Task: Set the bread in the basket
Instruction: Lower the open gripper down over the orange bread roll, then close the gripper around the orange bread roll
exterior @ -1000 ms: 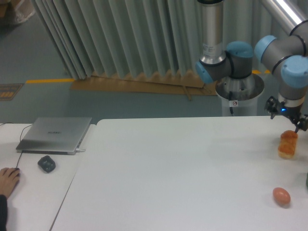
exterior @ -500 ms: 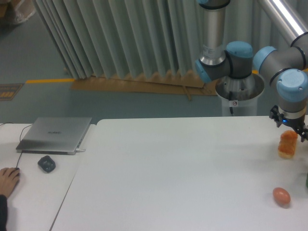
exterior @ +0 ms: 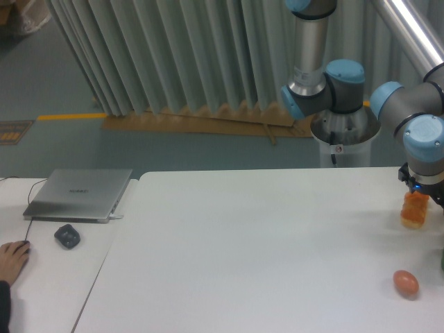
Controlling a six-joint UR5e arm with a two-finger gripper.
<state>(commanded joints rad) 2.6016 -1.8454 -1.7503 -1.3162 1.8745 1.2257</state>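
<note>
Over at the far right edge of the white table [exterior: 263,243], the bread [exterior: 415,211] lay flat, its golden-orange top uppermost and its paler base on the tabletop. Directly above it hung the gripper [exterior: 420,192], its dark body right over the loaf's top, so close that contact could not be ruled out; whether the fingers were spread or pinching the loaf could not be made out, since they were small, dark and partly cut off by the frame edge. A smooth reddish-orange egg-shaped object [exterior: 406,282] lay on the table nearer the camera, well apart from the bread. On a separate lighter table [exterior: 48,277] to the left sat a closed silver laptop [exterior: 80,194], with a dark mouse [exterior: 67,236] just in front of it and a person's hand [exterior: 12,260] resting near the left edge. Grey pleated curtains [exterior: 166,55] hung behind.
</note>
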